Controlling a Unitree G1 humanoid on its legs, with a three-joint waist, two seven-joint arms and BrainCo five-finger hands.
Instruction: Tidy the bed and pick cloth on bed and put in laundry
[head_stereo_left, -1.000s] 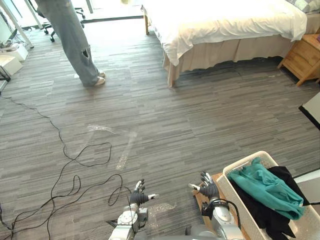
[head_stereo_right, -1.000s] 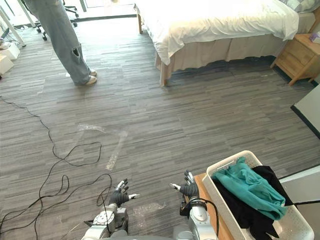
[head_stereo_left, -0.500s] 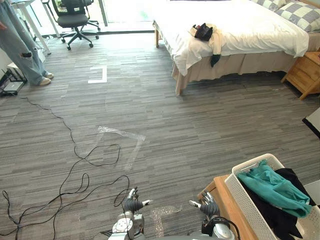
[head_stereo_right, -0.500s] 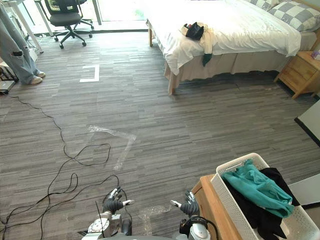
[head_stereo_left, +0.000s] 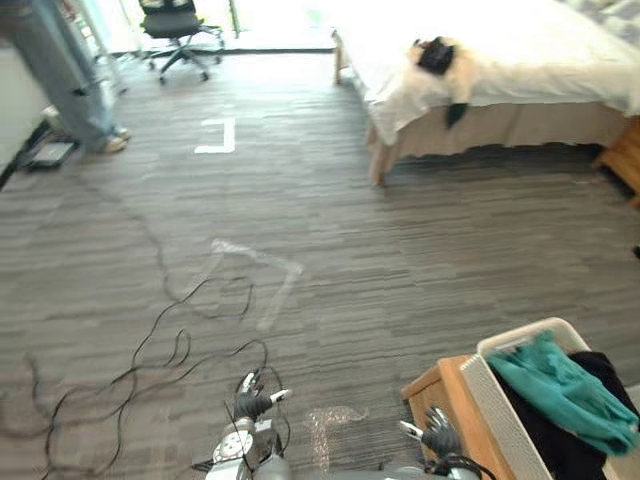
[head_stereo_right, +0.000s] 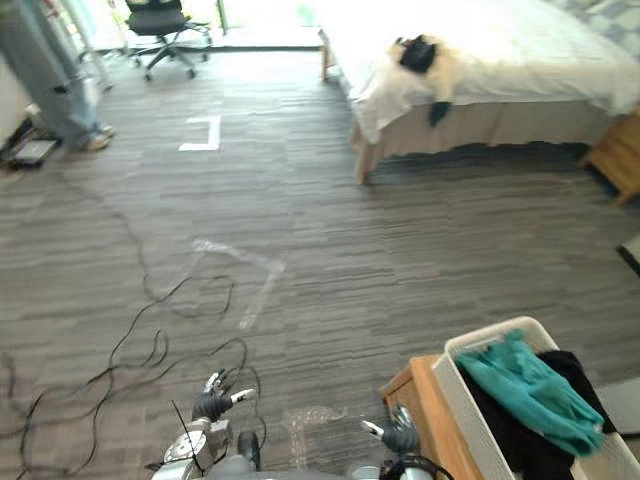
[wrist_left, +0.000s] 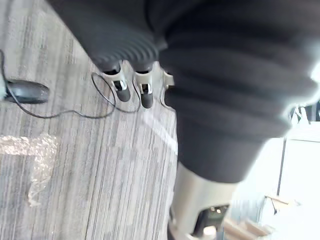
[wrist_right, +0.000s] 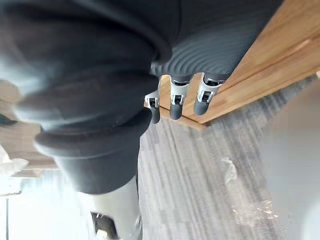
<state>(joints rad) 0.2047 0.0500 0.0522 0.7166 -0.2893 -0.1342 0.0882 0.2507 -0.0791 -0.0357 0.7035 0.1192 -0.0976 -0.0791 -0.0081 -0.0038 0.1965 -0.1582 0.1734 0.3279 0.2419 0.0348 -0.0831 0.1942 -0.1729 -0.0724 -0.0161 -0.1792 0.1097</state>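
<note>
office chair (head_stereo_left: 178, 22) far L | person's legs (head_stereo_left: 65, 75) nr it | tape corner (head_stereo_left: 218, 138) on floor | wood stand (head_stereo_left: 441, 390) low R

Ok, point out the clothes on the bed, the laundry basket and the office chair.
clothes on the bed (head_stereo_left: 437, 55), left eye view, dark garment on top
laundry basket (head_stereo_left: 487, 405), left eye view, white side wall
office chair (head_stereo_left: 178, 22), left eye view, seat

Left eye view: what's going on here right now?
Nothing is being handled yet. The robot's left hand and right hand hang open and empty, low in front of it. The pile of dark and cream clothes lies on a corner of the white bed, across the room. The white perforated laundry basket sits on a wooden stand at the robot's right, holding a teal garment and black cloth. A person stands far left.
</note>
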